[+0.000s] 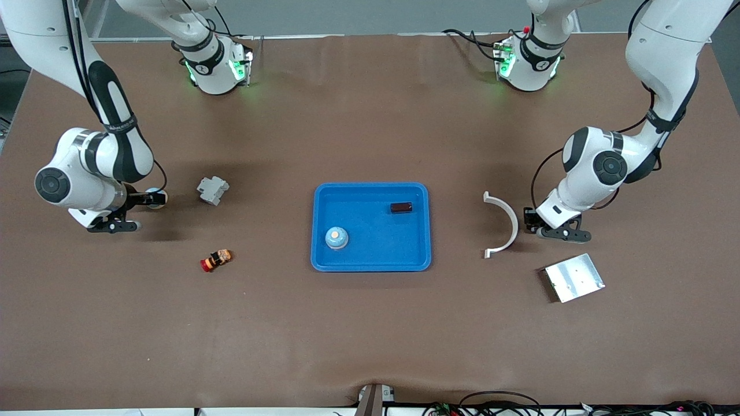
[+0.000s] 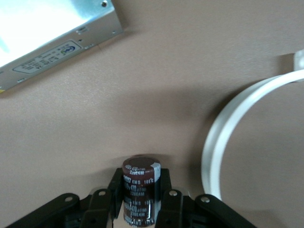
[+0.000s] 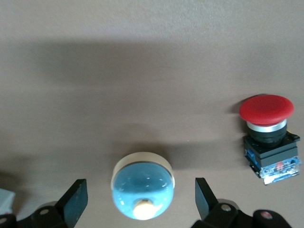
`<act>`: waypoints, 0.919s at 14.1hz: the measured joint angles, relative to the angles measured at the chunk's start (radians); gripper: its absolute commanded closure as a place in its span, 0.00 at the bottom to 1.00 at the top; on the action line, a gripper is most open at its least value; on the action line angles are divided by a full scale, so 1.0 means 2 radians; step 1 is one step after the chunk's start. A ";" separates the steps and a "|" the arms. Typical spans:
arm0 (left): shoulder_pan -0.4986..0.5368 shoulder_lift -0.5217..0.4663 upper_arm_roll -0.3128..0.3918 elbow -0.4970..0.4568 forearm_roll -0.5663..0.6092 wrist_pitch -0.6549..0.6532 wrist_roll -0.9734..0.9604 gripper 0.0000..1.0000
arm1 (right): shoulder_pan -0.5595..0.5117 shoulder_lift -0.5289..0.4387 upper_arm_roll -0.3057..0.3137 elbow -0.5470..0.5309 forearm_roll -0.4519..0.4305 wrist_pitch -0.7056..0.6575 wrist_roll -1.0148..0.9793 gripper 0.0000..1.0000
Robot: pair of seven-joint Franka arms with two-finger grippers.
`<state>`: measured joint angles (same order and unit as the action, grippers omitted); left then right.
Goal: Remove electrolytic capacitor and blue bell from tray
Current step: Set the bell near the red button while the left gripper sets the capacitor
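Now, in the middle of the table, a blue tray, and in it already one bell at the corner nearer to the front camera on the right arm's side, and one dark capacitor lying farther from the camera, toward the left arm's end, the two well apart

At the right arm's end, the right gripper low over the table, jaws spread wide around a second bell, light blue with a pale button on top, standing on the brown table cover with a gap to each finger; no touch on either side. Near it a grey plastic part, and nearer to the camera a red push button lying on its side

At the left arm's end, the left gripper low over the table, jaws pinching a second capacitor, dark brown with white print. Cannot tell if its end touches the table. Just beside the gripper a white curved strip, and nearer to the camera a flat metal box
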<state>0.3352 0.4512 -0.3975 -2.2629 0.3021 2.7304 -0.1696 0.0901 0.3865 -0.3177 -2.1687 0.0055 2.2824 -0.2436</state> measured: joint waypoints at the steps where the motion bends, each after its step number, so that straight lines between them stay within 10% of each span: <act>1: 0.002 0.002 -0.001 0.000 0.000 0.005 0.000 1.00 | 0.001 0.000 0.001 0.019 0.011 -0.026 0.000 0.00; 3: 0.002 0.002 -0.001 0.000 0.000 0.005 0.000 0.92 | 0.009 -0.001 0.001 0.074 0.041 -0.089 0.000 0.00; 5: 0.002 0.002 -0.001 0.000 0.001 0.006 0.000 0.00 | 0.035 -0.004 0.002 0.132 0.056 -0.148 0.002 0.00; 13: 0.003 0.009 -0.001 0.005 0.001 0.016 -0.009 0.00 | 0.191 0.006 0.007 0.196 0.106 -0.116 0.171 0.00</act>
<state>0.3419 0.4694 -0.3992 -2.2522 0.3033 2.7628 -0.1867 0.4712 0.3990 -0.3046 -1.7774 0.2183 2.0500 0.0994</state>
